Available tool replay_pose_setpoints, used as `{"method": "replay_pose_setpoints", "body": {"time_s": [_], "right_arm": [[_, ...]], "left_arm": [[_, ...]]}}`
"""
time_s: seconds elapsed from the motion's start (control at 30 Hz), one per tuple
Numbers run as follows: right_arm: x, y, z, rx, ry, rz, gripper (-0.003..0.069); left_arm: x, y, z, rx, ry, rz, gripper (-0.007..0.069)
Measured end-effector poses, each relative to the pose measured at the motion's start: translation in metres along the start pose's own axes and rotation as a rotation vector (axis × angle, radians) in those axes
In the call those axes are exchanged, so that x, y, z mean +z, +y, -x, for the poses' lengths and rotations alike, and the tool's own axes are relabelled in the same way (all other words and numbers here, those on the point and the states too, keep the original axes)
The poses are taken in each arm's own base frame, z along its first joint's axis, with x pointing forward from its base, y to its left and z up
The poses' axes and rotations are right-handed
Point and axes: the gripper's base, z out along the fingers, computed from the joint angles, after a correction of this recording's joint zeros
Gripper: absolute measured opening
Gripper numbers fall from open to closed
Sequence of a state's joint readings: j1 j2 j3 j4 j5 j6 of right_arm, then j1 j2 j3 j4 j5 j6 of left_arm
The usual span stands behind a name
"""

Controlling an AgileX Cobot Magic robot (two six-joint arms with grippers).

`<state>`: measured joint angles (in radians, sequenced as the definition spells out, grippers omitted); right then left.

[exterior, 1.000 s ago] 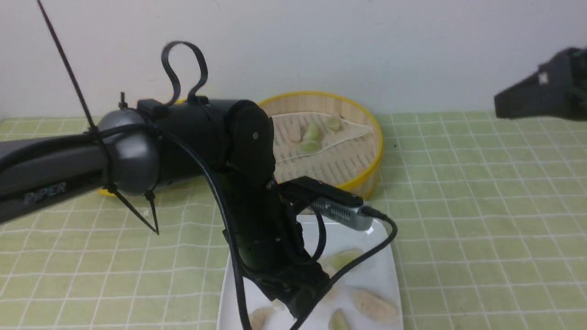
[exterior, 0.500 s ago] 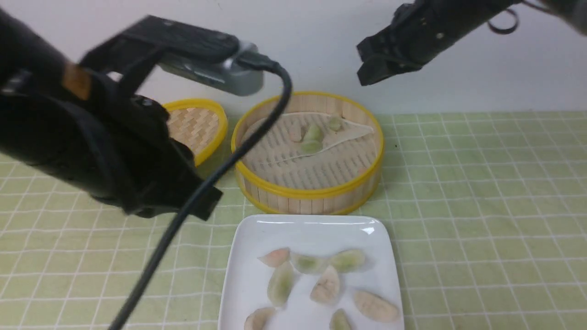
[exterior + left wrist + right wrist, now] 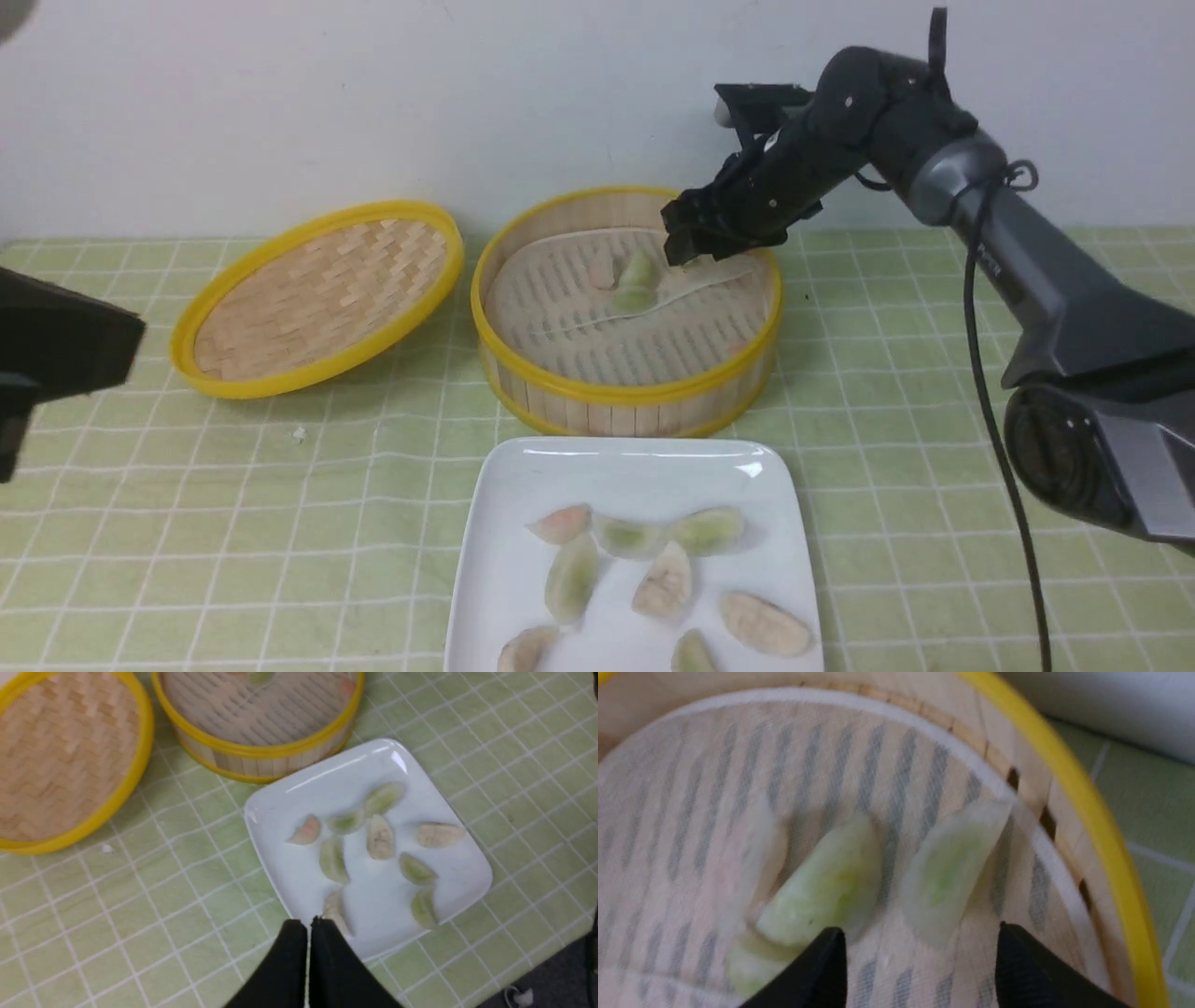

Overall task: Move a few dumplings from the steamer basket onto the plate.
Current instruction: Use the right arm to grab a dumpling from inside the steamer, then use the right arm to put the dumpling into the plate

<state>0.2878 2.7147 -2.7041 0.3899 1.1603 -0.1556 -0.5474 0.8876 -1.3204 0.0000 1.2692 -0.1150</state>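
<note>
Above steamer basket (image 3: pixel 625 411) — right fingers (image 3: pixel 812 975) apart

Front view from the robot's own side, facing forward and angled down across the plate (image 3: pixel 635 471) to the steamer basket (image 3: pixel 625 397), left wrist view high, looking down on plate, basket and lid (image 3: pixel 70 756), right wrist view very close inside the basket, basket shared by all three

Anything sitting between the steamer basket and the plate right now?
No, only a narrow strip of bare checked cloth separates steamer basket from plate; left wrist view shows it.
</note>
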Motion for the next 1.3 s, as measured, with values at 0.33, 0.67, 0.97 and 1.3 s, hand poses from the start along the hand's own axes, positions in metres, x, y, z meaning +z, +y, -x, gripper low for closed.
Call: {"method": "replay_pose_setpoints", "body": {"time_s": [0.33, 0.67, 0.97, 1.3], "right_arm": [[0.017, -0.002, 0.001, 0.007, -0.083, -0.008, 0.0407], [0.030, -0.003, -0.008, -0.036, -0.047, -0.035, 0.0169], [-0.004, 0.012, -0.001, -0.085, 0.049, -0.035, 0.0171], [-0.120, 0.068, 0.031, -0.076, -0.048, 0.052, 0.0171]], "left_arm": [[-0.004, 0.007, -0.001, -0.008, -0.014, 0.075, -0.0006], [-0.004, 0.007, -0.001, -0.009, -0.014, 0.075, -0.0006], [-0.003, 0.007, -0.001, -0.009, -0.012, 0.075, -0.0006], [-0.003, 0.007, -0.001, -0.009, -0.012, 0.077, -0.0006]]}}
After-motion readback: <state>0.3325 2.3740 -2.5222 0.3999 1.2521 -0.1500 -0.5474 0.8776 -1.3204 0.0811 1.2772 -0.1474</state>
